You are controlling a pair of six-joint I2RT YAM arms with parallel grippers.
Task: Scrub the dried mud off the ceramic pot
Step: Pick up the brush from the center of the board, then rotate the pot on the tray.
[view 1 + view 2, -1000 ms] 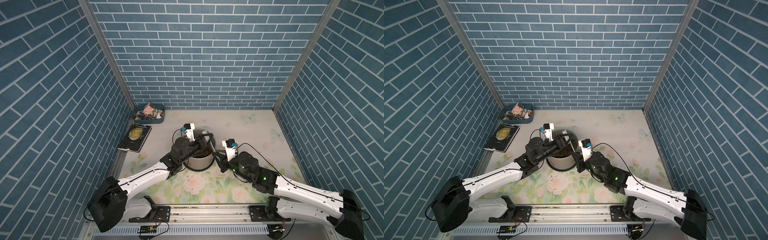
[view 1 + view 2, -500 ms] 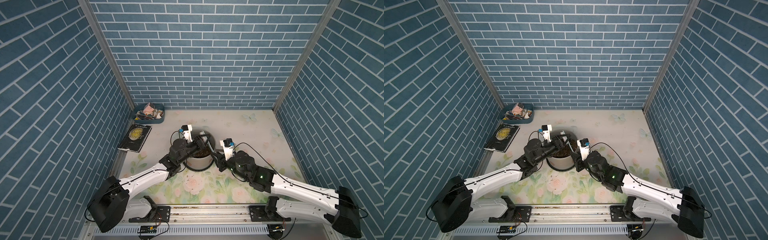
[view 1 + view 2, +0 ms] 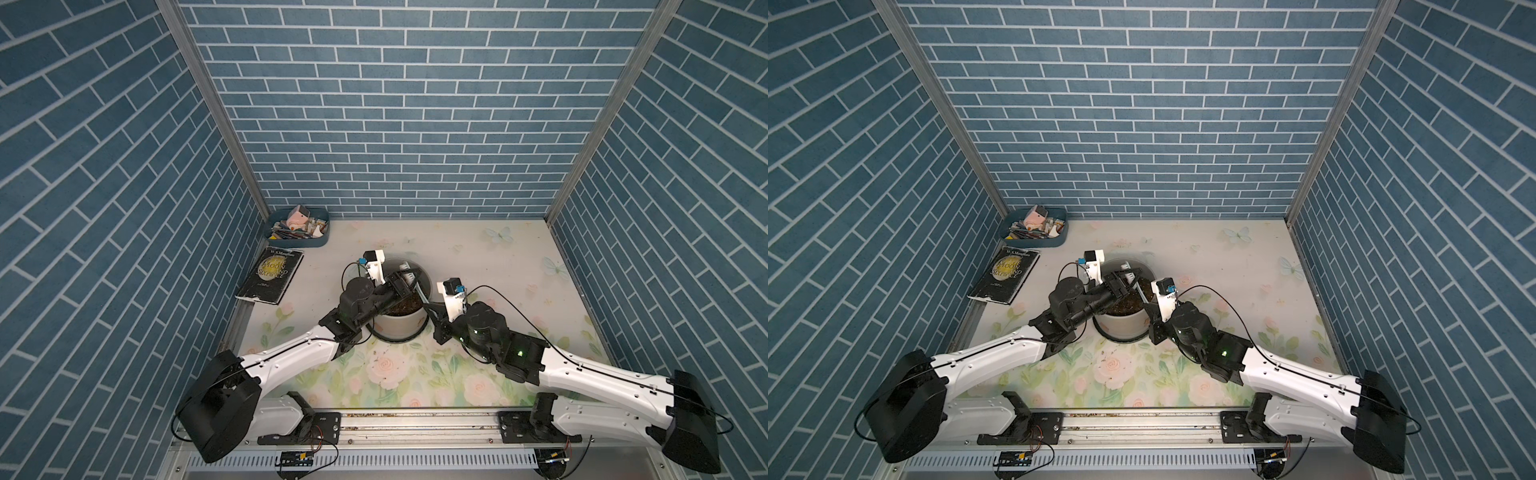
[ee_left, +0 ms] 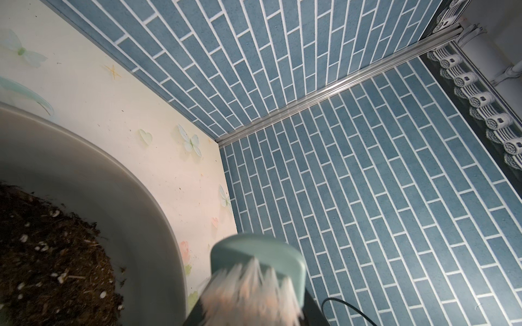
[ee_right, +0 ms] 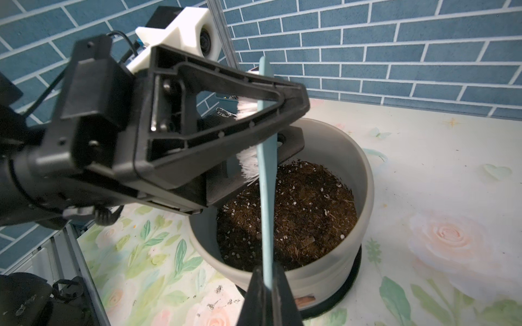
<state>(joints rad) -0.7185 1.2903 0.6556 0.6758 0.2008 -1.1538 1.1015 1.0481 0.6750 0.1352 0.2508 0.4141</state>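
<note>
Pot sits mid-table in both top views, my left gripper over its soil, right gripper at its rim. Left wrist: brush head close, table runs from the rim to the walls. Right wrist: my right fingers pinch the handle; left fingers straddle the bristles. Clamped or loose, can't tell.

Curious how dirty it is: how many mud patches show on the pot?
2: reddish-brown mud patches low on the pot's wall, one at the front left and one at the front right, in the top right view. Others may be hidden on unseen sides.
</note>
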